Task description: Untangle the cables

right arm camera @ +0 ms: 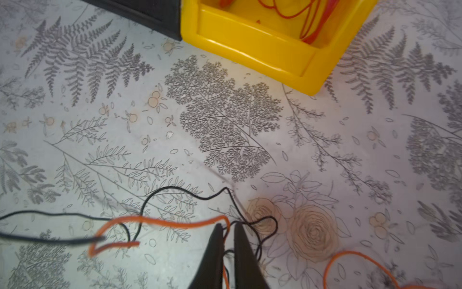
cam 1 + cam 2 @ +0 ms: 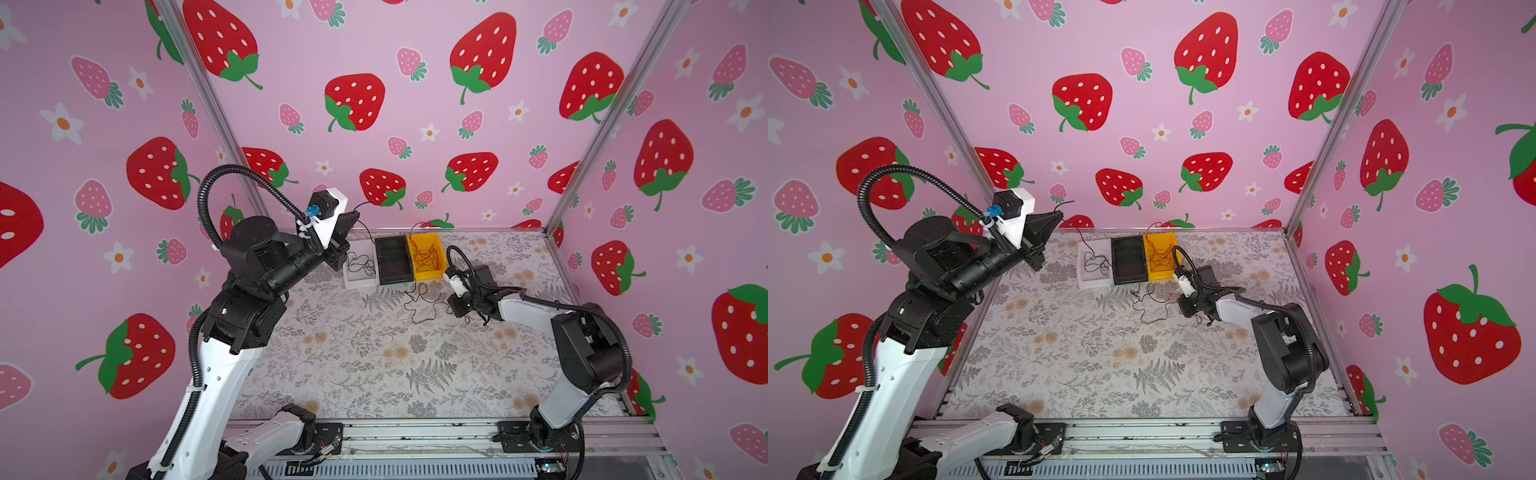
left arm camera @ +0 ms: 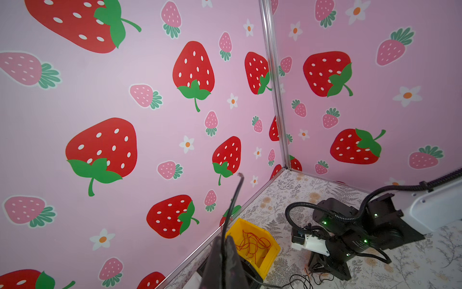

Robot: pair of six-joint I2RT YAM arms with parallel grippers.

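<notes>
Left claw [image 3: 224, 239] raised, closed on thin black cable [image 3: 236, 192]. Right claw [image 1: 227, 226] down at tabletop [image 1: 75, 162], pinching thin orange cable [image 1: 162, 221]; yellow plastic bin [image 1: 250, 50] ahead.

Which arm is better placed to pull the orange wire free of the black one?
Right arm: its jaws close on the thin orange wire on the floral table. Left arm is raised, holding a thin black wire.
</notes>
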